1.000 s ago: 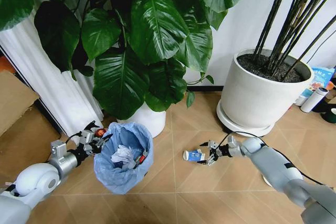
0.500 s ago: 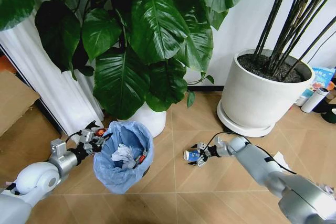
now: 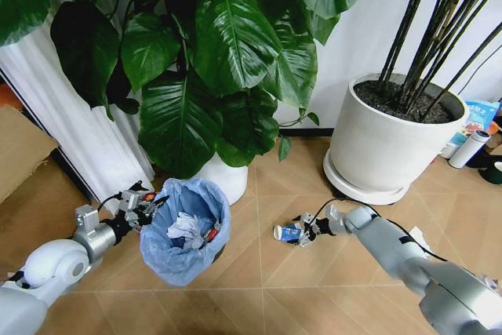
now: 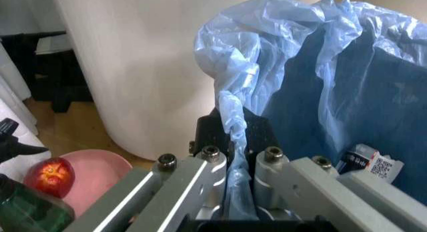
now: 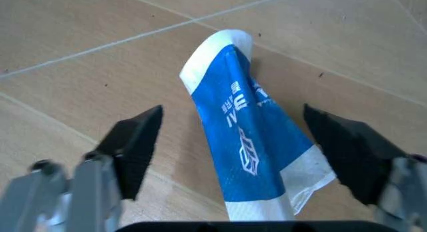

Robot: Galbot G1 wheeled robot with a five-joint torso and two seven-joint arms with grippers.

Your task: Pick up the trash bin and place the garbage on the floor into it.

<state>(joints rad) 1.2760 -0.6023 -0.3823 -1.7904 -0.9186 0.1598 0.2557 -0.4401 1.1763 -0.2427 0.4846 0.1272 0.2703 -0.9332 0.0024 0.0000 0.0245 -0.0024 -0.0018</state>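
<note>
Bin: the trash bin (image 3: 185,231) is on the floor (image 3: 259,304), near the white plant pot (image 3: 223,178).
Left end effector (image 4: 230,192): pinching the bin's blue bag (image 4: 233,122) at the rim.
Right end effector (image 5: 240,157): spread wide, one finger on each side of the blue carton (image 5: 250,137), not touching it.
Done: some paper wads (image 3: 184,231) lie inside the bin.
Left: grab the carton beside the bin and drop it in.

Both arms are showing smooth, rounded light-grey shells, the right one crossed by a dark band. The left gripper (image 3: 143,198) is wearing brushed silver metal plates studded with round screws (image 4: 210,153), with thin black cables looping over its wrist. The right gripper (image 5: 247,152) is showing black wedge-shaped fingertips (image 5: 137,147) on silver links.
</note>
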